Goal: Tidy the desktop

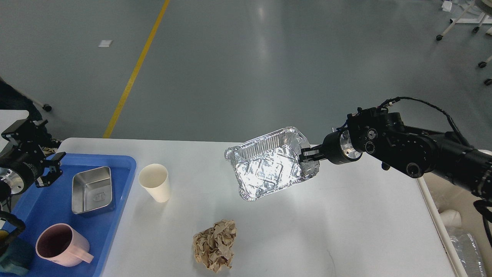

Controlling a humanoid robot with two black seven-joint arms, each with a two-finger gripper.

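Head view: the right end effector [307, 154] grips a foil tray [269, 169] by its rim, tilted above the bench [346, 223]. The left end effector [46, 169] sits over the blue tray [115, 184]; it is open and empty.

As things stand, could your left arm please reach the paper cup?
Probably yes: the left gripper is empty above the blue tray, and the paper cup stands just beyond its edge, unobstructed.
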